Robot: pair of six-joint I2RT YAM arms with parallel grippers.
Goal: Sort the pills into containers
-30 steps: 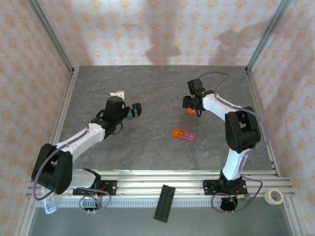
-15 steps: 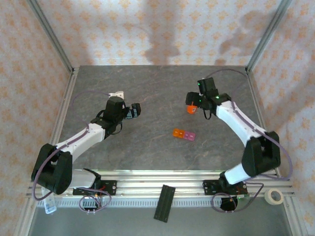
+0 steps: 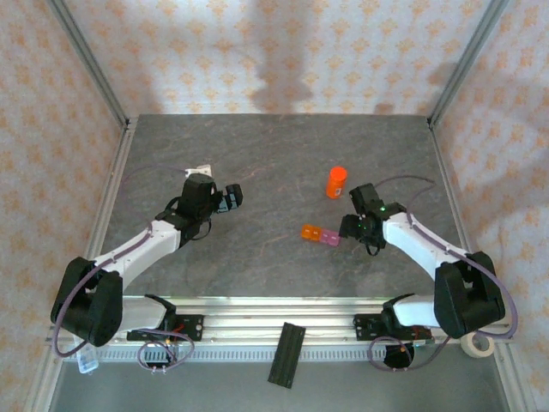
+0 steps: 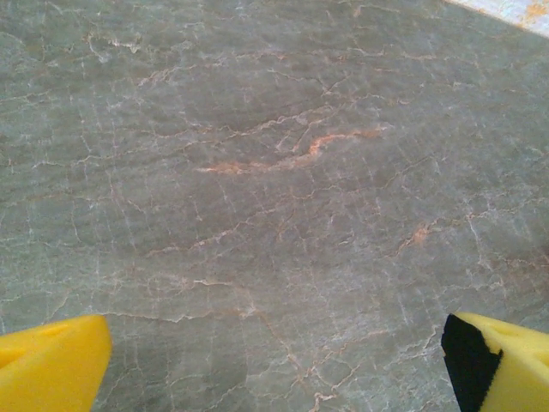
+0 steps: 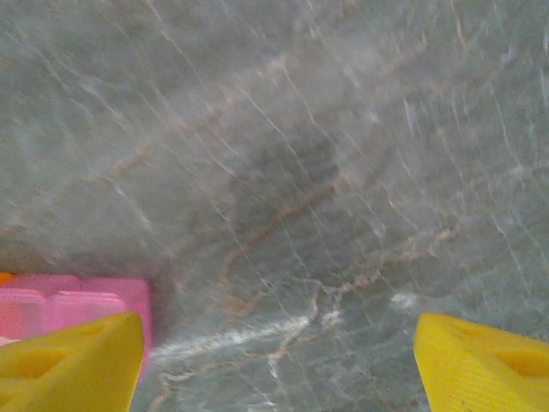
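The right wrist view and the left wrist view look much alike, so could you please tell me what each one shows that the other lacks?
The right wrist view brings in the pink end of the containers at lower left, close beside one finger of the right gripper; whether they touch is unclear. The left wrist view brings in a pale strip at its top right corner and a black pad on one finger of the left gripper. Both share the grey marbled table and two yellow fingers spread wide with nothing between them.

Overhead plus wrist close-ups (table (image 3: 257, 154) shared)
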